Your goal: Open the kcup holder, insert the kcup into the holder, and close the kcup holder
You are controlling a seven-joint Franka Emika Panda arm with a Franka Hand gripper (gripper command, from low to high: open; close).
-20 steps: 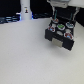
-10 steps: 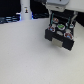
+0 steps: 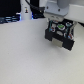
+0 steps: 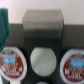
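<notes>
The kcup holder (image 3: 60, 35) sits on the pale counter (image 3: 25, 57) directly beneath the tool (image 3: 60, 21), which hangs just above its open drawer. In the exterior view the white arm covers much of the holder's top, and only the dark front face and a few pod slots show below it. The wrist view looks straight down into the drawer: a white-topped kcup (image 4: 43, 61) lies in the middle round slot, right under the tool, between a red-labelled pod (image 4: 11, 62) and a second red-labelled pod (image 4: 75, 63). A grey block (image 4: 43, 28) lies just beyond the kcup. The tool's fingers are spread wide, so it is released.
</notes>
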